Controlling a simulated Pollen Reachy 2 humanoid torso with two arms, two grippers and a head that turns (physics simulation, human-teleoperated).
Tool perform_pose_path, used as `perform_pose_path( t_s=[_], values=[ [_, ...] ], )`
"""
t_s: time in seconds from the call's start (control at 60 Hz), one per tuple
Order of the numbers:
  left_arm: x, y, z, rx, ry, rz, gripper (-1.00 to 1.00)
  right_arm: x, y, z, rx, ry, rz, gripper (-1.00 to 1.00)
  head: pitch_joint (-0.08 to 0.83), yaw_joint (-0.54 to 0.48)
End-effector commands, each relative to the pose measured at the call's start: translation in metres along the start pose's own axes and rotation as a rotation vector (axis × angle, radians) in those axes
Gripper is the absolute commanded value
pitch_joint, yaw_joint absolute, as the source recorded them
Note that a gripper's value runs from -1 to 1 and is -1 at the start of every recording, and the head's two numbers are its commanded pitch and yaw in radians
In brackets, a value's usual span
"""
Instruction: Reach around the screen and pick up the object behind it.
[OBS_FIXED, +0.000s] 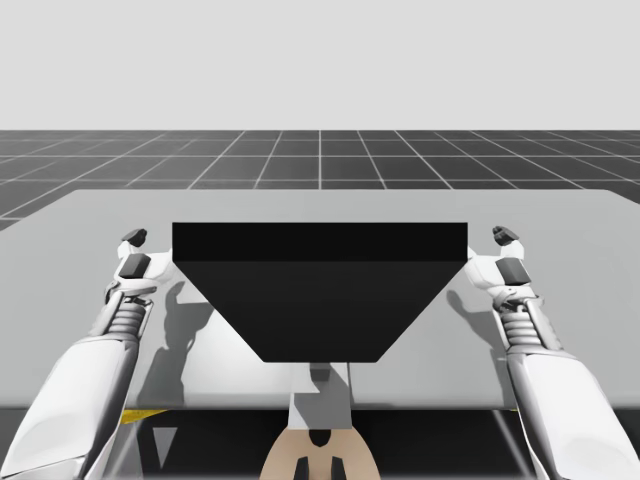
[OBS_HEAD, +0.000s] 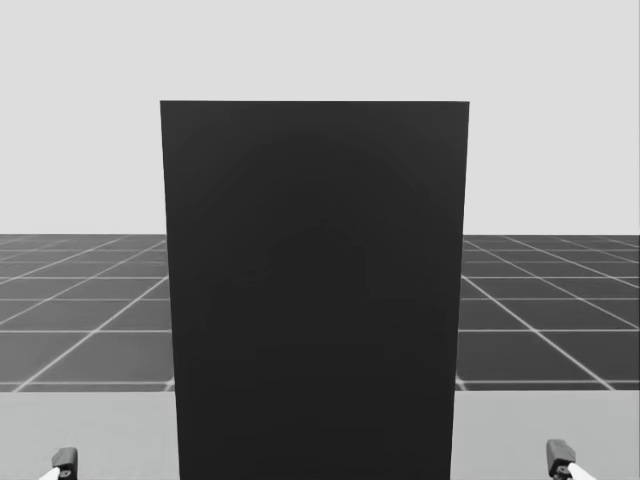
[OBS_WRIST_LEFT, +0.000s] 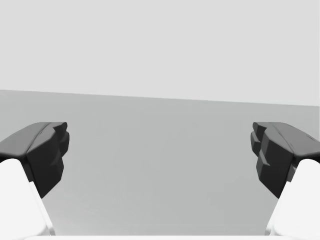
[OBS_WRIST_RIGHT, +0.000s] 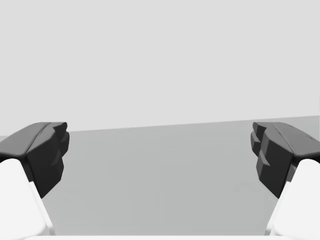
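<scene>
1. High view: A pale grey table (OBS_FIXED: 90, 215) sits on a dark gridded floor (OBS_FIXED: 320, 160) under a blank grey backdrop. A tall black screen (OBS_FIXED: 320, 290) stands upright in the middle of the table, straight ahead of me. My left tool (OBS_FIXED: 134, 251) hovers near the screen's left edge and my right tool (OBS_FIXED: 508, 252) near its right edge. Each is apart from the screen and holds nothing. The object is hidden by the screen, and I cannot tell where it lies behind.

2. Head view: The screen (OBS_HEAD: 315, 290) blocks the centre of my sight, rising from the table (OBS_HEAD: 110, 430) well above the far floor. The left tool (OBS_HEAD: 65, 462) and the right tool (OBS_HEAD: 558, 458) peek in at the lower corners, both out to the sides and farther off than the screen.

3. Left wrist view: The left tool's fingers (OBS_WRIST_LEFT: 47, 150) stand wide apart. Bare table lies ahead of them and nothing sits between them.

4. Right wrist view: The right tool's fingers (OBS_WRIST_RIGHT: 275, 150) are spread just as wide. Plain table lies ahead of them and the gap between them holds nothing.

5. Progress, as a judgement: The task looks to be at its very start. Nothing is grasped and both tools already reach past the screen's side edges. What remains is to pick a side, reach in behind the screen, find the object, close on it and lift it.
</scene>
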Motion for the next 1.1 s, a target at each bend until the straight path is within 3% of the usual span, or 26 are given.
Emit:
perform_pose_path(
  t_s=[0.017, 0.117, 0.183, 0.2, 0.267, 0.317, 0.45, 0.517, 0.667, 0.85, 0.883, 1.017, 1.1],
  values=[
    [0.000, 0.001, 0.000, -0.001, 0.003, -0.003, -1.00, 0.000, 0.000, 0.003, -0.011, 0.009, 0.013, -1.00, -0.014, -0.01],
    [-0.001, 0.002, 0.000, -0.003, 0.012, -0.005, -1.00, 0.001, 0.000, 0.003, 0.049, 0.030, -0.015, -1.00, -0.014, -0.01],
    [-0.003, 0.005, -0.001, -0.035, 0.050, -0.023, -1.00, 0.000, 0.002, 0.005, 0.113, 0.063, -0.009, -1.00, -0.013, -0.01],
    [-0.005, 0.006, -0.002, -0.070, 0.075, -0.025, -1.00, 0.000, 0.003, 0.006, 0.169, 0.080, -0.048, -1.00, -0.013, -0.01],
    [-0.008, 0.008, 0.000, -0.189, 0.148, -0.008, -1.00, -0.002, 0.006, 0.009, 0.285, 0.117, -0.079, -1.00, -0.011, -0.01],
    [-0.008, 0.007, 0.003, -0.287, 0.159, -0.006, -1.00, -0.003, 0.009, 0.012, 0.360, 0.114, -0.103, -1.00, -0.009, -0.01],
    [-0.004, 0.004, 0.018, -0.525, 0.157, 0.004, -1.00, -0.006, 0.024, 0.027, 0.647, 0.097, -0.057, -1.00, -0.006, -0.02],
    [-0.003, 0.000, 0.024, -0.606, 0.155, 0.002, -1.00, -0.004, 0.033, 0.037, 0.774, 0.089, -0.095, -1.00, -0.005, -0.02],
    [-0.002, -0.011, 0.039, -0.783, 0.164, -0.017, -1.00, -0.002, 0.045, 0.058, 1.029, 0.100, -0.122, -1.00, 0.001, -0.02],
    [0.000, -0.022, 0.053, -0.893, 0.225, -0.073, -1.00, -0.002, 0.050, 0.067, 1.117, 0.254, -0.193, -1.00, 0.009, -0.04],
    [0.000, -0.023, 0.054, -0.903, 0.236, -0.067, -1.00, -0.003, 0.051, 0.068, 1.130, 0.277, -0.198, -1.00, 0.011, -0.04],
    [-0.001, -0.024, 0.054, -0.898, 0.243, -0.080, -1.00, -0.007, 0.054, 0.070, 1.140, 0.294, -0.159, -1.00, 0.016, -0.04],
    [-0.003, -0.027, 0.050, -0.906, 0.248, -0.067, -1.00, -0.007, 0.055, 0.070, 1.138, 0.292, -0.151, -1.00, 0.017, -0.04]
  ],
)
